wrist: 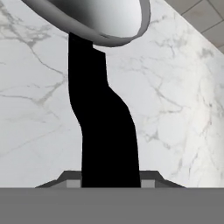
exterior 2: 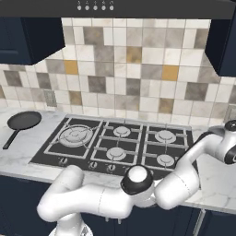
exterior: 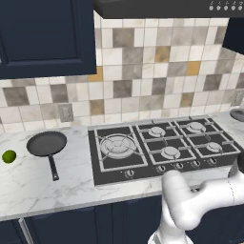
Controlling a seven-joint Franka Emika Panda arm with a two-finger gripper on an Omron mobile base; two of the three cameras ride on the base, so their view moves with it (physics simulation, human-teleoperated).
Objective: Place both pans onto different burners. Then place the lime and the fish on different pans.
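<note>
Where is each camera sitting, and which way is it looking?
Left base view: behind the arm on its left, looking forward and down at the black cooktop, the matte black frying pan and the small yellow-green lime; the white arm rises at lower right.
Right base view: behind the arm on its right, facing the same black cooktop; the arm crosses the bottom.
Hand view: on the hand, looking along the claw at the paler grey metal pan and its black handle.
Both base views share the cooktop and black pan.

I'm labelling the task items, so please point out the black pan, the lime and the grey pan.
black pan (exterior: 46, 143): left base view, middle of its bowl.
lime (exterior: 9, 156): left base view, middle of the fruit.
grey pan (wrist: 100, 19): hand view, pale underside of its bowl.
</note>
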